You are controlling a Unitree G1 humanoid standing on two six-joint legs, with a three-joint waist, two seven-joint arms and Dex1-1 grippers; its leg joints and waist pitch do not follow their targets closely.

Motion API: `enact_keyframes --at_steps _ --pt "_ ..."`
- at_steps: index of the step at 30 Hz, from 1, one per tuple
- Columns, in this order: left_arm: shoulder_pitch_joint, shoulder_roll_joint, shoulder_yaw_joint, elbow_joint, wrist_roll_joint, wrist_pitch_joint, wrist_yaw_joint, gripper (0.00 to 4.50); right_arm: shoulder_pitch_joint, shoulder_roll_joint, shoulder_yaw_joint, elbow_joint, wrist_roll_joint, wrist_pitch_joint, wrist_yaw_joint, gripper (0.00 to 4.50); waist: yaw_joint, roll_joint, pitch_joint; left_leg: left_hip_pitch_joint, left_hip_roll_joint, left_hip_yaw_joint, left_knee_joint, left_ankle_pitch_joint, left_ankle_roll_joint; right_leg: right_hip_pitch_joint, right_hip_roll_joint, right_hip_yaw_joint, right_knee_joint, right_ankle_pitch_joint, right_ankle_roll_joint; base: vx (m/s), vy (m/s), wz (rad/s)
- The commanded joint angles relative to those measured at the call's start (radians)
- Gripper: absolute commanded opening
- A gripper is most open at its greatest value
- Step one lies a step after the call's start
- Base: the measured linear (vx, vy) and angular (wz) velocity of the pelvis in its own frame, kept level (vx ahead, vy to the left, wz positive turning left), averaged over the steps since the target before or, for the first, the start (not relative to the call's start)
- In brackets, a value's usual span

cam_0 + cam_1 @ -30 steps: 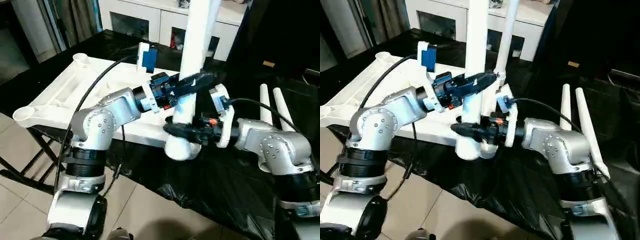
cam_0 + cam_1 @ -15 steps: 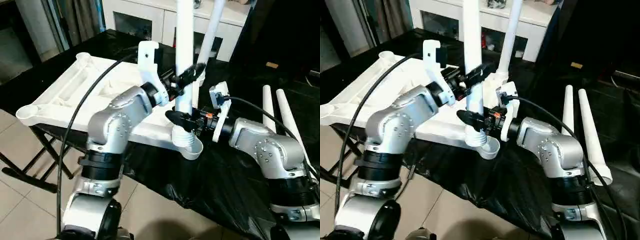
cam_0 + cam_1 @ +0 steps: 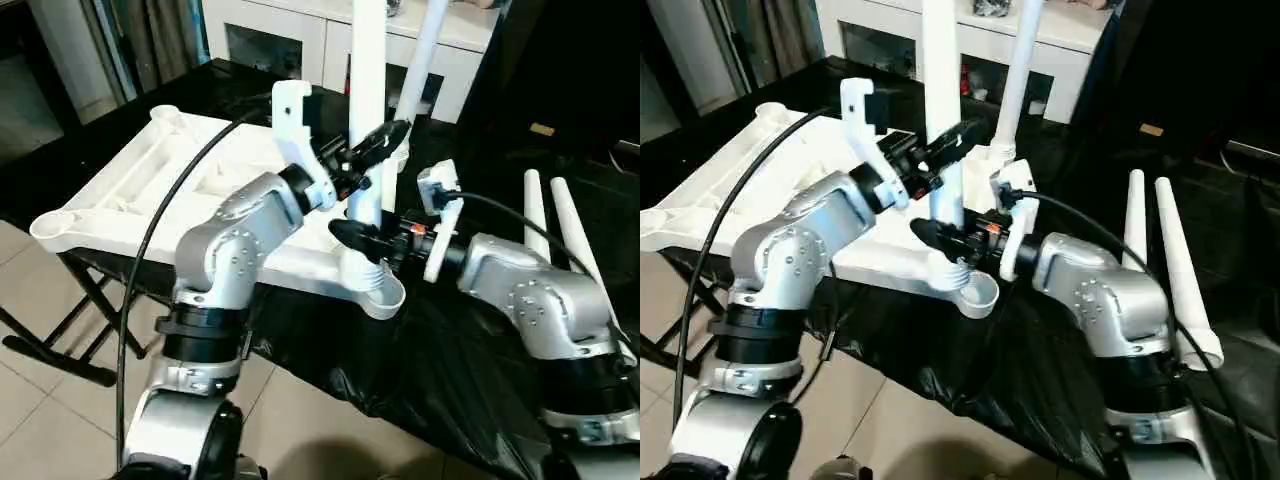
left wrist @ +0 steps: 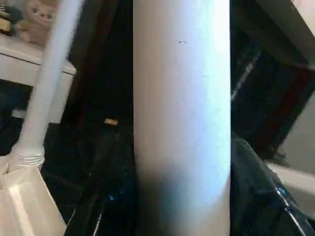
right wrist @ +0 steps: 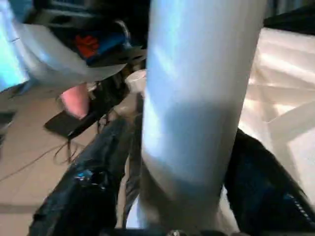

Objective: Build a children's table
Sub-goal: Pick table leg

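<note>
1. Notably, no brand, label or writing can be read on any part.
2. The white table top (image 3: 150, 190) lies ribbed underside up on a black-covered surface (image 3: 480, 360), filling the centre-left of the head views, its long axis running from upper left to lower right.
3. One white leg (image 3: 366, 110) is held upright beside the near corner socket (image 3: 378, 292) at frame centre, long axis vertical, its upper end running out of the top edge.
4. A second leg (image 3: 420, 70) rises behind it from the far corner, leaning slightly right.
5. Two more legs (image 3: 560, 230) lie side by side on the black cover at centre right, narrow ends pointing away from the robot.
6. The left gripper (image 3: 375, 150) clasps the upright leg partway up, a black finger on each side of the tube.
7. The right gripper (image 3: 365, 238) grasps the same leg lower down, just above its ridged collar (image 3: 954, 272).
8. A white cabinet (image 3: 290, 40) stands along the top of the frame.
</note>
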Motion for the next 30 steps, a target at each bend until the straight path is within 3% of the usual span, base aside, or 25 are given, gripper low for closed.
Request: enact_keyframes --at_steps 1,5,15,16,19,27,30 --pt "-0.006 0.008 -0.024 -0.013 -0.005 0.002 -0.040 1.85 -0.022 -0.023 0.014 0.008 0.014 0.011 0.051 3.24 -0.002 -0.016 -0.079 0.006 0.037 -0.010 -0.063 -0.048 0.025 0.063 -0.083 0.056 -0.074 -0.153 -0.116 0.000 0.000 0.00" --pt "-0.021 0.027 -0.040 -0.016 -0.026 0.018 -0.093 1.85 -0.050 -0.054 0.037 0.063 -0.014 -0.002 0.094 3.53 -0.003 -0.019 -0.080 0.004 0.036 -0.009 -0.061 -0.039 0.026 0.064 -0.086 0.054 -0.071 -0.146 -0.137 0.000 0.000 0.00" --pt "-0.027 0.029 -0.067 -0.035 -0.059 0.049 -0.171 1.85 -0.087 -0.076 0.082 0.126 -0.019 0.004 0.188 3.53 -0.003 -0.021 -0.081 0.005 0.038 -0.008 -0.059 -0.033 0.037 0.065 -0.086 0.054 -0.068 -0.130 -0.159 0.000 0.000 0.00" --pt "-0.026 0.029 -0.068 -0.036 -0.061 0.050 -0.176 1.85 -0.088 -0.074 0.084 0.127 -0.020 0.002 0.191 3.25 -0.003 -0.022 -0.081 0.004 0.038 -0.009 -0.059 -0.033 0.037 0.065 -0.086 0.054 -0.068 -0.131 -0.158 0.000 0.000 0.00" --pt "-0.027 0.029 -0.068 -0.034 -0.065 0.052 -0.181 1.85 -0.090 -0.074 0.088 0.134 -0.021 -0.002 0.199 3.18 -0.003 -0.022 -0.082 0.005 0.038 -0.009 -0.059 -0.031 0.035 0.066 -0.086 0.054 -0.068 -0.132 -0.159 0.000 0.000 0.00" --pt "-0.035 0.040 -0.074 -0.024 -0.064 0.056 -0.206 1.85 -0.086 -0.083 0.099 0.135 -0.029 0.000 0.227 2.32 -0.003 -0.019 -0.082 0.005 0.038 -0.009 -0.059 -0.031 0.036 0.065 -0.086 0.054 -0.068 -0.132 -0.157 0.000 0.000 0.00" --pt "-0.038 0.044 -0.077 -0.019 -0.065 0.055 -0.214 1.85 -0.083 -0.086 0.105 0.133 -0.031 -0.001 0.231 2.27 -0.003 -0.019 -0.082 0.005 0.038 -0.009 -0.059 -0.032 0.034 0.066 -0.085 0.054 -0.068 -0.126 -0.159 0.000 0.000 0.00"
